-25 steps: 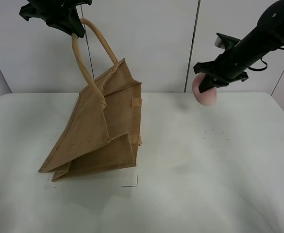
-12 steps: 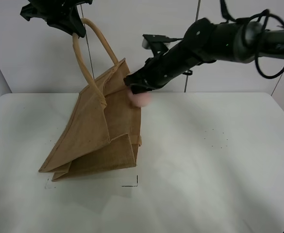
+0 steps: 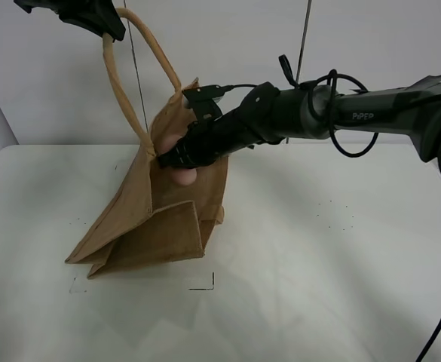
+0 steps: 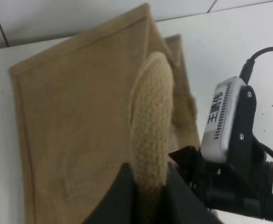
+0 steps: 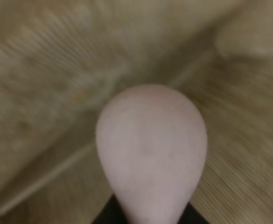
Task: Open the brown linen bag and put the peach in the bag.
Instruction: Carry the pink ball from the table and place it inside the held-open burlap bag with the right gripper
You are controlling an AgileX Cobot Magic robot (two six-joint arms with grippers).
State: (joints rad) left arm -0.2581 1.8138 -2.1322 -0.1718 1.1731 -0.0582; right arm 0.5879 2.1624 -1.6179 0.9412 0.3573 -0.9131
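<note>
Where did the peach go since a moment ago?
The right hand carried the peach leftward over the table to the mouth of the bag, still gripping it. The left hand kept holding the handle up, and the bag hardly moved.

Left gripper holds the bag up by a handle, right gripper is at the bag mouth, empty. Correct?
Not empty: the right gripper is shut on the peach, as the right wrist view shows. The rest stands: the left gripper holds the bag up by a handle, and the right one is at the bag mouth.
</note>
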